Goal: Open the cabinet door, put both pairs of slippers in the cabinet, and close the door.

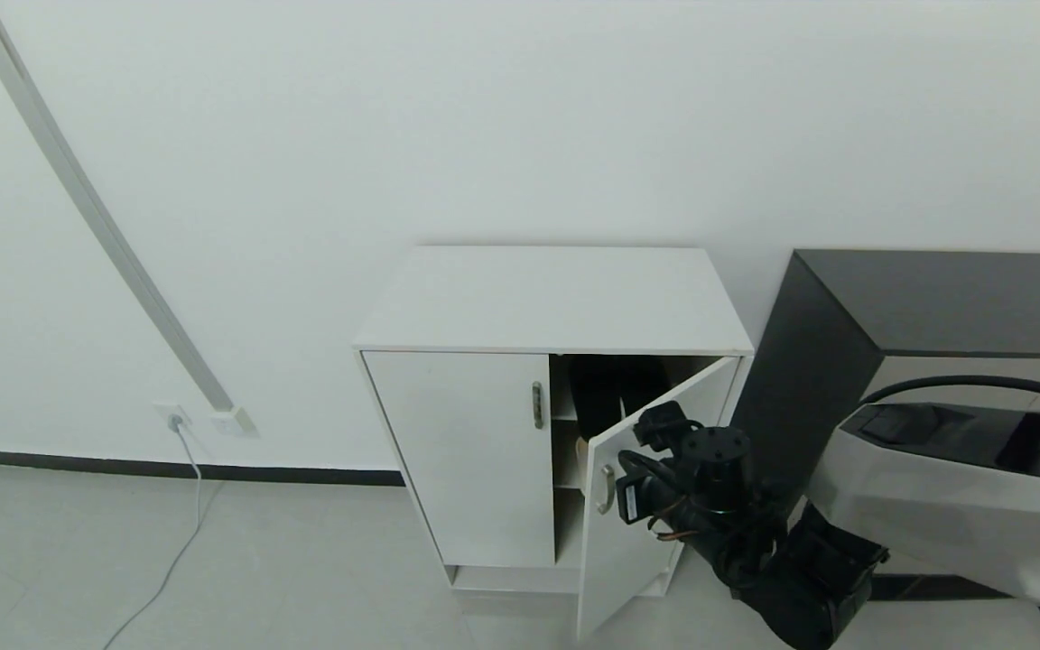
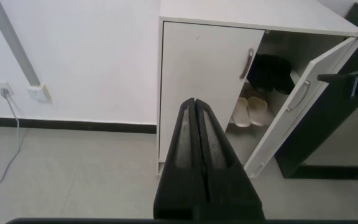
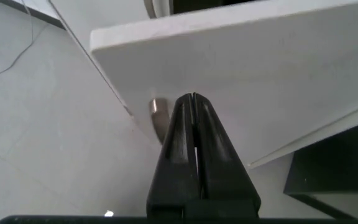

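Observation:
The white cabinet (image 1: 556,298) stands against the wall, its left door (image 1: 466,451) closed and its right door (image 1: 619,542) swung partly open. Black slippers (image 2: 271,70) sit on an upper shelf, with a pale pair (image 2: 252,111) on the shelf below. My right gripper (image 1: 660,424) is shut and empty, its tips at the outer face of the open door (image 3: 260,62), close to the metal handle (image 3: 157,109). My left gripper (image 2: 194,102) is shut on nothing and hangs well back from the cabinet, in front of the closed door (image 2: 204,81).
A dark cabinet (image 1: 935,307) stands right beside the white one. On the left wall a slanted cable duct (image 1: 87,199) runs down to a socket (image 1: 175,420), whose grey cable trails over the tiled floor (image 1: 213,569).

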Available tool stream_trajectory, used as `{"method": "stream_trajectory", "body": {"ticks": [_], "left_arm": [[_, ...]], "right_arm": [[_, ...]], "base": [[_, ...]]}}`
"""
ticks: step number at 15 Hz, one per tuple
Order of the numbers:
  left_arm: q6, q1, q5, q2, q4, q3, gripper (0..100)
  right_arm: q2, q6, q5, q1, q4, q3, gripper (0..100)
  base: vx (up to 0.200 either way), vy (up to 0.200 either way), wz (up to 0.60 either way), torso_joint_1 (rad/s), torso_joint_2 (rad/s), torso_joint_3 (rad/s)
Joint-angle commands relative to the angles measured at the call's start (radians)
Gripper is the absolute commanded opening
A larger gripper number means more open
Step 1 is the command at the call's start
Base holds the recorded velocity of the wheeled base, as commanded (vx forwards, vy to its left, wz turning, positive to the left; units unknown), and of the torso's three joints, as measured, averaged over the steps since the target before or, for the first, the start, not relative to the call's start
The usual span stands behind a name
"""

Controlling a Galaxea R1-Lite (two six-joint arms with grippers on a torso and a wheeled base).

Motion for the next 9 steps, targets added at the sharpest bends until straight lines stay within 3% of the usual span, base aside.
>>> {"method": "stream_trajectory", "body": {"ticks": [1,9], "left_arm": [[0.000,0.000,0.000,0.001,0.000,0.000,0],[0.000,0.000,0.000,0.001,0.000,0.000,0]], "right_arm": [[0.043,-0.002,0.001,-0.014,0.044,-0.068,0],[0.085,-0.016,0.012,-0.051,0.180,-0.260,0]], "base": [[0.000,0.000,0.00,0.000,0.00,0.000],[0.000,0.000,0.00,0.000,0.00,0.000]]}}
